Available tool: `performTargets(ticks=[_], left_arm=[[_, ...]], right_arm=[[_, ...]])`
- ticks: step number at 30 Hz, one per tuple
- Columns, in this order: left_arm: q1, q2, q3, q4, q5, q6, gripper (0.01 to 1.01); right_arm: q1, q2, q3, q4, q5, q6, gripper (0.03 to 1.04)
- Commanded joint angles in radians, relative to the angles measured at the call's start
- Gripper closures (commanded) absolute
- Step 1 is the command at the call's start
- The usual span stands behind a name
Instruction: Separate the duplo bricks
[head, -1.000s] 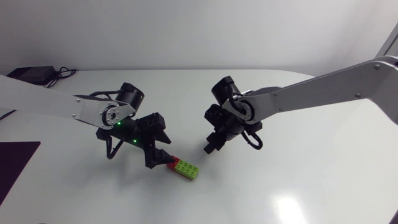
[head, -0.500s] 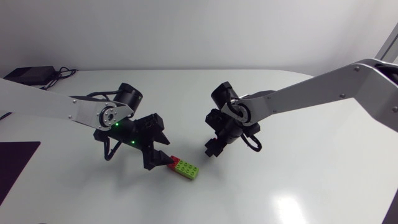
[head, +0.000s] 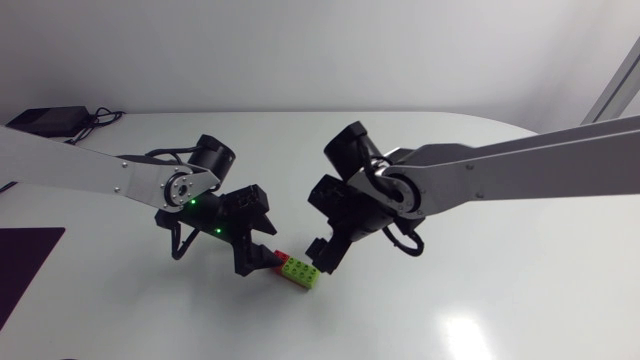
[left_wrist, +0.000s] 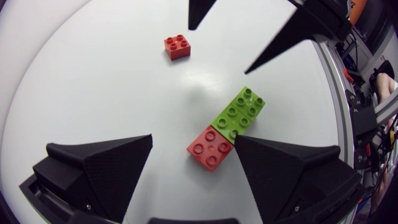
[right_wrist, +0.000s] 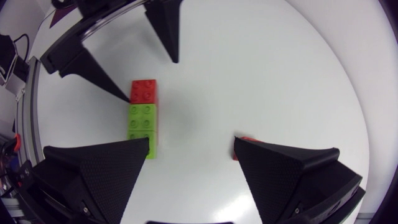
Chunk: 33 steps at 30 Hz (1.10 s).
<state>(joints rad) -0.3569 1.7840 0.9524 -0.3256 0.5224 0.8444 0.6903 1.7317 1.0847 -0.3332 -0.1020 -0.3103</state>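
1. Logged since a second ago: inward swing of right arm, rising toward the bricks.
2. Found left gripper (left_wrist: 193, 138) spread around small red plastic brick (left_wrist: 210, 147); right gripper (right_wrist: 191, 140) spread beside long green plastic brick (right_wrist: 142, 127).
3. Found pair flat on white table (head: 480, 300), studs up, long axis between grippers, red end leftward.
4. Judged pre-grasp; next calls for pinching each brick, then pulling apart.

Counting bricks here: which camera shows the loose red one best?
The left wrist view: the loose red brick lies whole on the table, beyond the joined pair. The right wrist view shows only a red sliver by its jaws; the head view shows none of it.
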Motion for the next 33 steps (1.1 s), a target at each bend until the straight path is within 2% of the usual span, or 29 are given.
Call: performTargets(ticks=[1,6,22,28,33], left_arm=[[-0.005,-0.003,-0.018,-0.006,0.001,-0.008,0.111],[-0.007,-0.001,-0.014,-0.006,-0.001,-0.008,0.111],[-0.045,0.063,0.000,-0.004,0.001,-0.007,0.111],[-0.048,0.081,0.002,-0.001,0.001,-0.005,0.111],[-0.048,0.078,0.002,-0.001,0.001,-0.005,0.111]], right_arm=[[0.031,0.012,-0.029,-0.012,-0.008,0.002,0.07],[0.066,0.051,-0.034,-0.012,-0.010,0.008,0.07],[0.083,0.098,-0.063,0.017,-0.031,0.013,0.07],[0.092,0.115,-0.054,0.029,-0.025,0.016,0.21],[0.103,0.109,-0.055,0.040,-0.005,0.016,0.41]])
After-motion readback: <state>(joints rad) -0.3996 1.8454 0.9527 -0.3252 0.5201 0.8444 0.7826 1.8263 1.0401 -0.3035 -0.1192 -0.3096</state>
